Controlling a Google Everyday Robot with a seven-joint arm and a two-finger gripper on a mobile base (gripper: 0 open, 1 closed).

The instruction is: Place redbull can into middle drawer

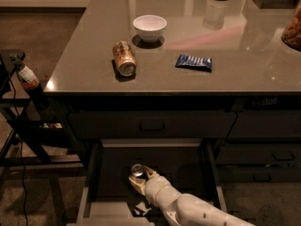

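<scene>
The middle drawer (pixel 183 161) is pulled open below the counter, with a flat dark floor. My gripper (pixel 140 179) is inside it, toward the left of the middle, at the end of the white arm that comes in from the bottom right. The gripper is shut on the redbull can (pixel 138 170). Only the can's round silver top shows, between the fingers; its body is hidden by the gripper. The can stands upright in the drawer.
On the counter lie a tan-gold can (pixel 124 58) on its side, a white bowl (pixel 149 27) and a blue snack packet (pixel 194 62). A closed drawer front with a bar handle (pixel 151 125) is above the open drawer. A dark rack (pixel 23 121) stands at the left.
</scene>
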